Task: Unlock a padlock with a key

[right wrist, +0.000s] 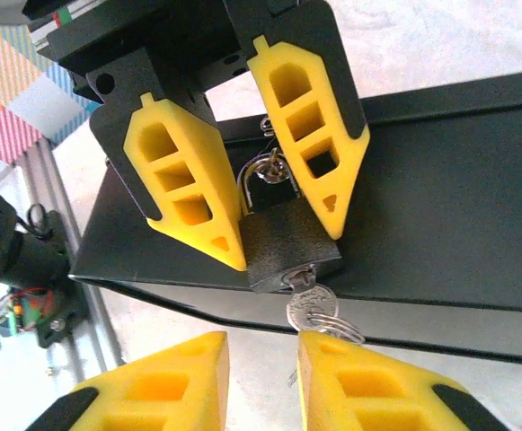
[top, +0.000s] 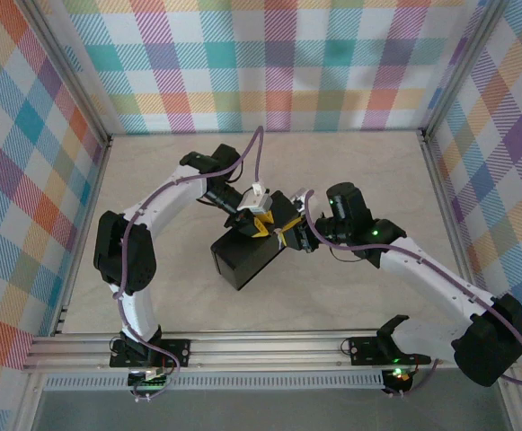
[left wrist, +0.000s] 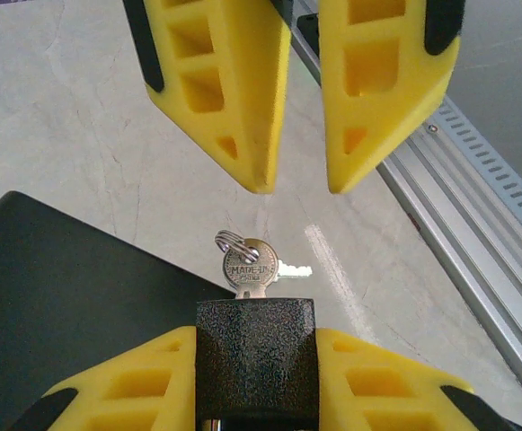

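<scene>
- The black box (top: 243,256) lies mid-table (top: 359,171), and both arms meet over its far corner.
- The left gripper (right wrist: 283,238) is clamped on the padlock (left wrist: 256,359), one yellow finger on each side of the dark body, holding it just over the box edge.
- The right gripper (left wrist: 296,184) faces it with its fingers parted and nothing between them, its tips near the key but not touching.
- The padlock's long axis runs from the silvery shackle (right wrist: 261,180), on the left gripper's side, through the body to the keyway, which points at the right gripper.
- The key (left wrist: 247,265) sits in that keyway on the same axis. Its head sticks out towards the right gripper, with the flat stamped face turned to the left wrist camera.
- A small split ring (left wrist: 227,241) hangs from the key's head.
- Step in hand, as I judge it: insertion is done and the turn is not.
- The right gripper's gap sits a little to one side of the key head. The next move calls for centring, closing on the head and twisting about the key's axis while the left gripper holds the body firm.
</scene>
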